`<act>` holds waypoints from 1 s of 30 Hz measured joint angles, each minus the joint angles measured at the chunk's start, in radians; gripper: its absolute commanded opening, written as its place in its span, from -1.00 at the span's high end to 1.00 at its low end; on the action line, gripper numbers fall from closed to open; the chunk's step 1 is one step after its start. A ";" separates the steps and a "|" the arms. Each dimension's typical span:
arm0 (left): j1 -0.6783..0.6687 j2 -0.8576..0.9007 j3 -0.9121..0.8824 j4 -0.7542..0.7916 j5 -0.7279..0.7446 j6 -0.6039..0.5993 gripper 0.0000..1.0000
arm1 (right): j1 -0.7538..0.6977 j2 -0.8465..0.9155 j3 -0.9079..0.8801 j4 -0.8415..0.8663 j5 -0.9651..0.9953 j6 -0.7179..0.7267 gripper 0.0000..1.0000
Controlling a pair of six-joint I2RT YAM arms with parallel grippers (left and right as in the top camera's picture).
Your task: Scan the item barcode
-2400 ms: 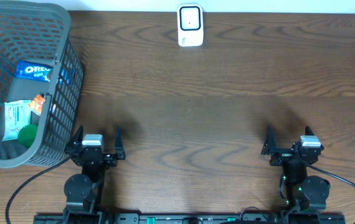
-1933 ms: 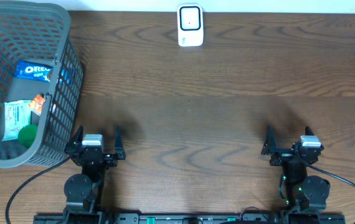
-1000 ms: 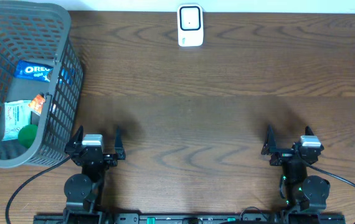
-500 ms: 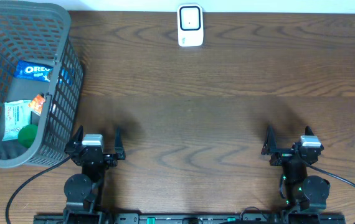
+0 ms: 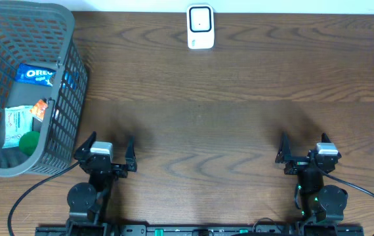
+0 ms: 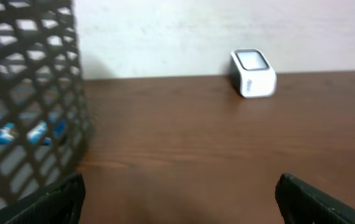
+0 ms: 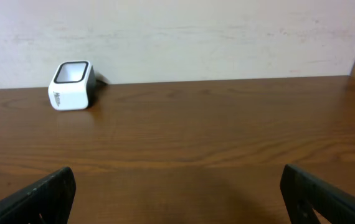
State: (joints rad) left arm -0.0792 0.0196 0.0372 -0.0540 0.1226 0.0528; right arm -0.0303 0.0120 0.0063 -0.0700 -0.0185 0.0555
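Left gripper (image 5: 111, 140) at lower left starts swinging beside the basket (image 5: 77, 78), jaws wide and empty like the right gripper (image 5: 303, 141), so the pickup is only beginning.

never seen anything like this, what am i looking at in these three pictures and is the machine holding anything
These are two robot arms at a wooden table. The overhead picture looks straight down: the left arm and right arm sit at the near edge. The other two pictures come from a camera on each wrist; the dark shapes at the bottom are the left fingers and the right fingers. Both pairs stand open and hold nothing. On the table are a white barcode scanner by the far edge and a grey basket on the left, holding an Oreo pack, a pale packet and something green.
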 measured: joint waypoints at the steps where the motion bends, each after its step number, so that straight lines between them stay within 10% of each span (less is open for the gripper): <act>1: 0.000 0.008 0.009 -0.014 0.011 -0.001 -0.96 | 0.000 0.000 0.000 0.000 0.000 0.000 -0.99; 10: 0.000 0.289 0.405 -0.151 0.060 -0.096 -0.96 | 0.000 0.001 0.000 0.000 0.001 0.000 -0.99; 19: 0.000 0.675 1.090 -0.842 0.175 -0.140 -0.96 | 0.000 0.001 0.000 0.000 0.006 0.000 -0.99; 30: 0.000 0.942 1.656 -1.181 0.024 -0.168 -0.95 | 0.000 0.001 0.000 -0.001 0.008 0.000 -0.98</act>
State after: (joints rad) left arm -0.0792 0.9619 1.6928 -1.2346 0.1471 -0.1150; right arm -0.0303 0.0128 0.0067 -0.0708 -0.0109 0.0551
